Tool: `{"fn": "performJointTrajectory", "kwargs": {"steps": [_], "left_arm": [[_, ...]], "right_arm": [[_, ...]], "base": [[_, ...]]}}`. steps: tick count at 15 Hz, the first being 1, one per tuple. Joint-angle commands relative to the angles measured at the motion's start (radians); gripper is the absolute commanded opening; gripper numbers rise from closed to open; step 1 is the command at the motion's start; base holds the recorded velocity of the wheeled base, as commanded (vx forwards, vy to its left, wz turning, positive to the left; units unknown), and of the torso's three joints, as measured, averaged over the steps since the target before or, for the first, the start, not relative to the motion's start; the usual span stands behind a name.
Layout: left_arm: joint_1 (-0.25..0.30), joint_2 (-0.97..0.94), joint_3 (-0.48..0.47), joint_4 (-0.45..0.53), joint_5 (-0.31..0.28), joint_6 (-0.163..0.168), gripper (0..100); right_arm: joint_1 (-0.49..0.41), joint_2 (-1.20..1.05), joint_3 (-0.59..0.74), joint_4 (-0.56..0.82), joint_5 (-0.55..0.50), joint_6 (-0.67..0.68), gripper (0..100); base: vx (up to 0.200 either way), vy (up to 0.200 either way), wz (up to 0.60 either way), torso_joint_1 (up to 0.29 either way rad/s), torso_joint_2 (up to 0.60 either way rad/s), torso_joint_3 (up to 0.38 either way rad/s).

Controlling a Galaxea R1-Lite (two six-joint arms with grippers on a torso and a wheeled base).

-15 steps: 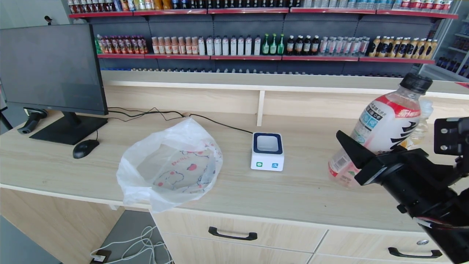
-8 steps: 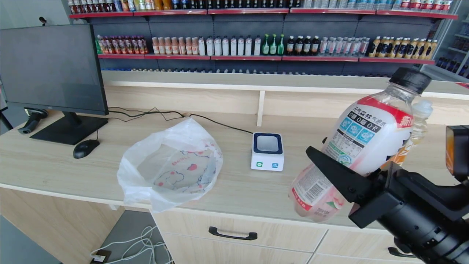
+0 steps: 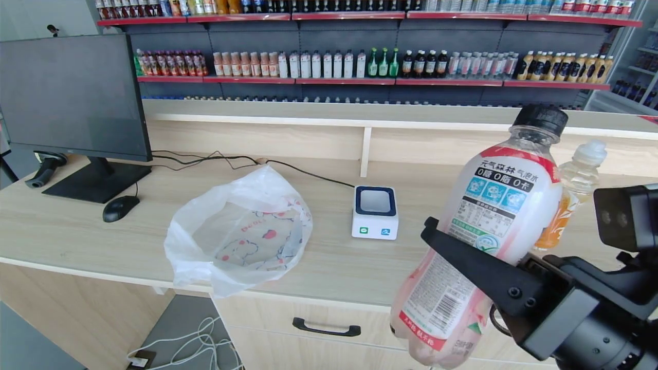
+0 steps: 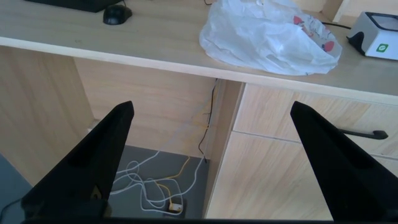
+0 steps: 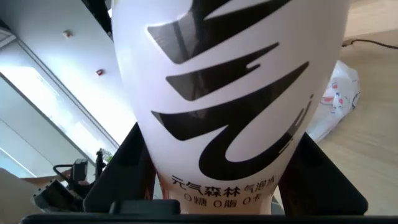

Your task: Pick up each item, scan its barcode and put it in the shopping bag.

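Observation:
My right gripper [image 3: 506, 277] is shut on a white and pink drink bottle [image 3: 478, 241] with a black cap, held tilted in the air at the counter's front right, its barcode facing the head camera. The same bottle [image 5: 230, 106] looms close in the right wrist view between the two fingers. The white barcode scanner [image 3: 376, 212] sits mid-counter, to the left of the bottle. A white plastic shopping bag [image 3: 241, 231] lies open left of the scanner; bag [image 4: 267, 34] and scanner [image 4: 375, 28] also show from the front. My left gripper [image 4: 211, 162] hangs open below the counter's front edge.
An orange drink bottle [image 3: 568, 198] stands on the counter behind the held one. A monitor [image 3: 72, 97], a mouse [image 3: 120, 208] and a handheld scanner [image 3: 45, 169] occupy the left end. Cables [image 3: 216, 159] run along the back. Drawers with black handles [image 3: 326, 329] lie under the counter.
The right gripper has brought the bottle nearer and left, turning the barcode side into the head view. The orange bottle behind is now uncovered.

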Motion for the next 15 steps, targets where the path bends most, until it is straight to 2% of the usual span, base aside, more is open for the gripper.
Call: {"fn": "performJointTrajectory", "kwargs": {"steps": [1,8,15], "left_arm": [[0.000,0.001,0.000,-0.001,0.000,0.001,100],[0.000,0.000,0.000,-0.001,0.000,0.015,100],[0.000,0.000,0.000,0.002,0.000,0.014,100]], "right_arm": [[0.039,-0.017,-0.006,-0.001,0.001,0.057,0],[0.070,0.008,-0.055,-0.001,-0.002,0.221,0],[0.070,0.031,-0.076,-0.001,-0.002,0.226,0]], "base": [[0.000,0.000,0.00,0.000,0.00,0.000],[0.000,0.000,0.00,0.000,0.00,0.000],[0.000,0.000,0.00,0.000,0.00,0.000]]}}
